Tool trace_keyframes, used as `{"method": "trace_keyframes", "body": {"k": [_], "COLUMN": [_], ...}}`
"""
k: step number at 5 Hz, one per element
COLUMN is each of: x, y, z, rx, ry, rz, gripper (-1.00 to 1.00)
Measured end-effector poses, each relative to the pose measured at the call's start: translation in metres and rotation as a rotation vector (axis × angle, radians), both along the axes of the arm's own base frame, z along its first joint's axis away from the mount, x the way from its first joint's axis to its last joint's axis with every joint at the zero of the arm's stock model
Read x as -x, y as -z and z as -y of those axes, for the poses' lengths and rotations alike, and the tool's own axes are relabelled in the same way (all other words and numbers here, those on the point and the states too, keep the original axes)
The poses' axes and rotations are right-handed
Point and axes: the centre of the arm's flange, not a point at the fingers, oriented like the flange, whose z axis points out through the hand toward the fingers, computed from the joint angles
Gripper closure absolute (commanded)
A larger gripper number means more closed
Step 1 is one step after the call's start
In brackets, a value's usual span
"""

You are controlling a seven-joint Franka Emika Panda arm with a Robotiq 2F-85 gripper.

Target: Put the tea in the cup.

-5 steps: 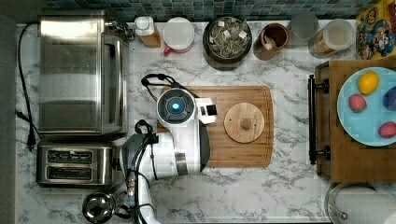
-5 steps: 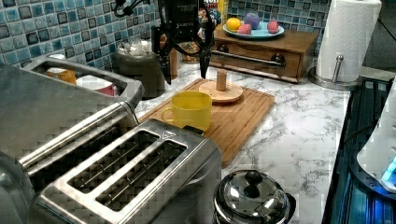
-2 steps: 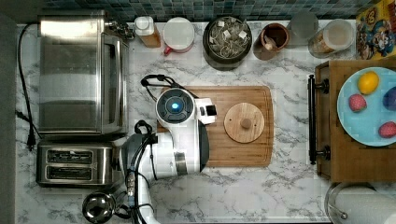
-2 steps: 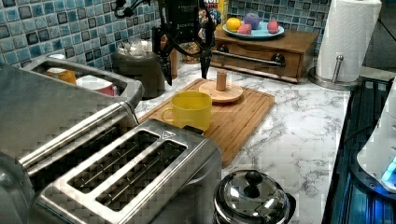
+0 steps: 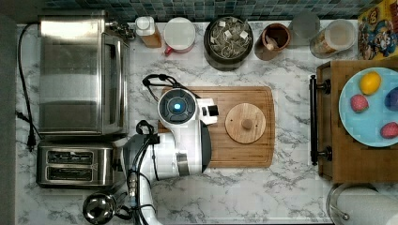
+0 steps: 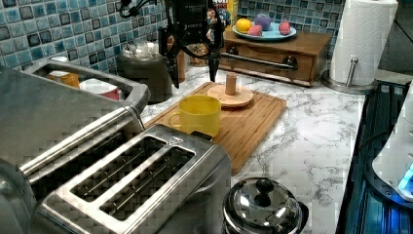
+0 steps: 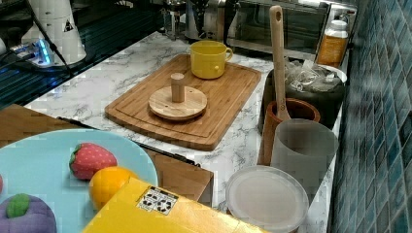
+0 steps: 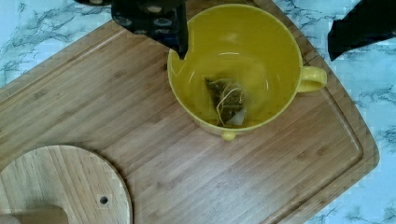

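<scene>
While above cup (image 6: pixel 197 114), claw (image 6: pixel 193 73) (spread).

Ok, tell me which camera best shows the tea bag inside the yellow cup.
The wrist view: it looks straight down into the yellow cup, where the tea bag lies on the bottom. The left view and right view show the cup's outside, its wall hiding the bag. In the top view the arm covers the cup.
</scene>
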Motion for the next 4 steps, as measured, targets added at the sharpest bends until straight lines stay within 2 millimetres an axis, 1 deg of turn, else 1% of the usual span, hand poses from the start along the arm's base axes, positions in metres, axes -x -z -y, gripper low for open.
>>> {"method": "trace_keyframes", "body": {"k": [4], "x": [-0.0009], "y": [0.0002], "z": [-0.0023], "rx": [-0.002], "ry": [-0.004], "rz": [0.008], "gripper": [-1.0]}}
